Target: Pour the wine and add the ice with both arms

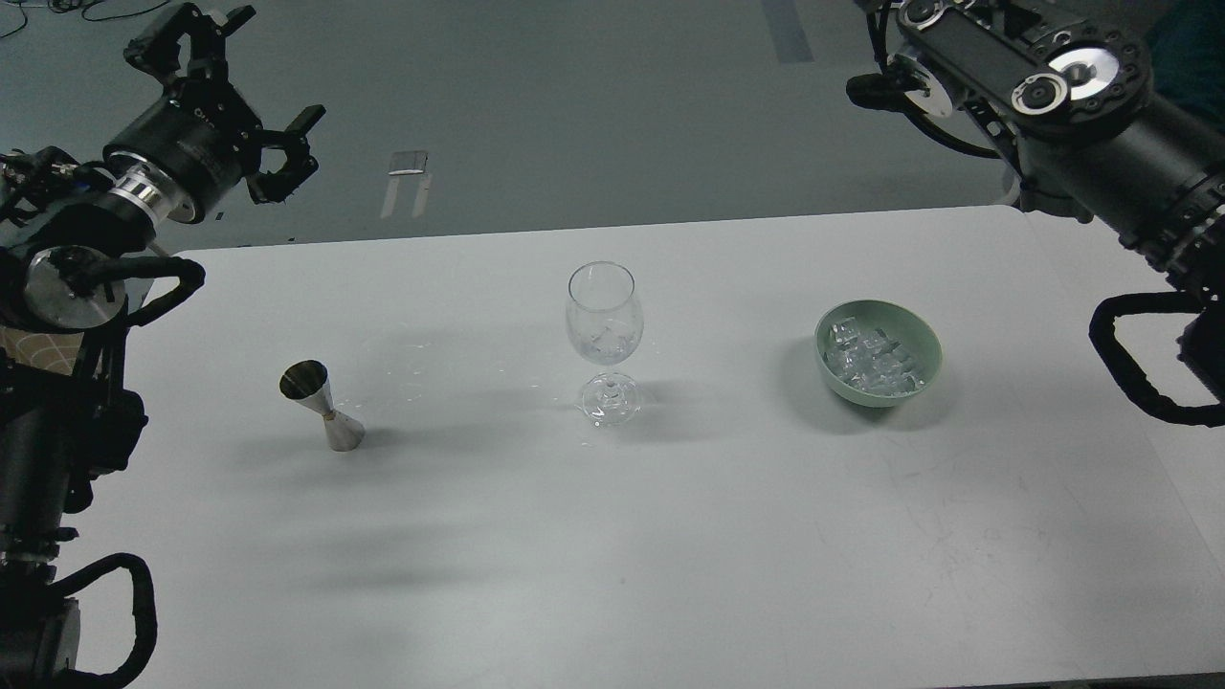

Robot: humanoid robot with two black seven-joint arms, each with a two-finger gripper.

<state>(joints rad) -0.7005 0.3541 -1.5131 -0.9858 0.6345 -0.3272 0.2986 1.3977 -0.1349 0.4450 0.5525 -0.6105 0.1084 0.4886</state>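
At the upper left of the frame the left claw (251, 115) is hanging above the floor beyond the white counter (612, 536), its fingers spread apart and gripping nothing. The right arm (1101, 124) is reaching in from the upper right, but its claw is running out of frame, so I cannot tell its state. A steel jigger (322, 406) is standing at centre left, a wine glass (603, 340) at centre is possibly holding an ice lump, and the ice (873, 362) is lying in a green bowl (924, 335) at centre right.

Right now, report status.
Left claw open, empty, off table. Right claw out of view. Ice in green bowl; wine glass upright, path clear.
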